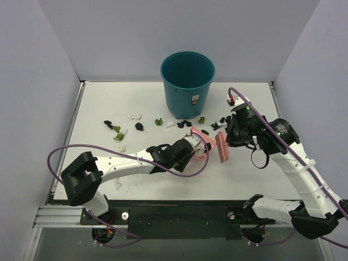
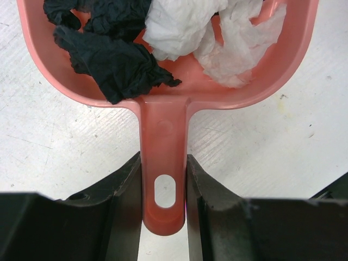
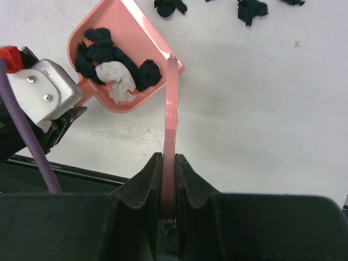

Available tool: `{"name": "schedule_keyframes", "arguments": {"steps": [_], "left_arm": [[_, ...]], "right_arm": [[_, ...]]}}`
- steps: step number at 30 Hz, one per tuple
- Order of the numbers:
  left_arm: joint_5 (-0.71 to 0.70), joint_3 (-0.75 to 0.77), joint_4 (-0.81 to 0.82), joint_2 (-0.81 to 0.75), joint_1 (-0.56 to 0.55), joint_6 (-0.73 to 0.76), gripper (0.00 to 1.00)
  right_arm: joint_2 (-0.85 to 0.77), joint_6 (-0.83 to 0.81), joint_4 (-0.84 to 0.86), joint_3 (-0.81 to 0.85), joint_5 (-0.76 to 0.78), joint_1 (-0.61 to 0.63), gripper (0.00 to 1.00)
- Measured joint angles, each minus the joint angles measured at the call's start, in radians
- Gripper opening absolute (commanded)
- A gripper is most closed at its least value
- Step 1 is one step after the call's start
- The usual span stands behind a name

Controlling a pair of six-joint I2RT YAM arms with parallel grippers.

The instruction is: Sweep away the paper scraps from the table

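Left fingers (image 2: 122,196) clenched on the handle of the pink dustpan (image 2: 163,125); pan sits low on the tabletop (image 1: 98,103), mid-field. Black and white paper scraps (image 2: 117,65) lie inside it. Right fingers (image 3: 142,185) clamped on the pink brush (image 3: 171,109), its head in the air, well above the pan's level. More scraps (black, green, white) scattered left of and before the teal bin (image 1: 187,81).
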Motion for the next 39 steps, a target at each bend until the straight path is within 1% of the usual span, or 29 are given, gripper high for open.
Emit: {"name": "schedule_keyframes", "arguments": {"steps": [5, 9, 14, 20, 26, 29, 34, 39], "left_arm": [[0.003, 0.019, -0.047, 0.0, 0.0, -0.002, 0.0], [0.0, 0.07, -0.124, -0.003, 0.0, -0.007, 0.0], [-0.015, 0.129, -0.253, -0.053, 0.0, -0.026, 0.0], [-0.072, 0.212, -0.429, -0.141, 0.014, -0.059, 0.0], [-0.14, 0.294, -0.618, -0.222, 0.056, -0.089, 0.0], [-0.159, 0.372, -0.701, -0.236, 0.095, -0.089, 0.0], [-0.177, 0.53, -0.785, -0.223, 0.183, -0.048, 0.0], [-0.198, 0.768, -0.826, -0.12, 0.274, 0.031, 0.0]], "right_arm": [[-0.003, 0.022, -0.021, 0.108, 0.04, -0.019, 0.0], [-0.029, 0.038, -0.029, 0.167, 0.1, -0.08, 0.0], [-0.051, 0.047, -0.05, 0.128, 0.153, -0.146, 0.0], [-0.018, 0.049, -0.053, 0.053, 0.162, -0.151, 0.0], [0.011, 0.048, -0.027, 0.008, 0.162, -0.153, 0.0], [0.018, 0.049, -0.008, -0.019, 0.161, -0.154, 0.0], [0.02, 0.05, 0.021, -0.062, 0.154, -0.159, 0.0], [0.019, 0.053, 0.035, -0.094, 0.148, -0.159, 0.0]]}}
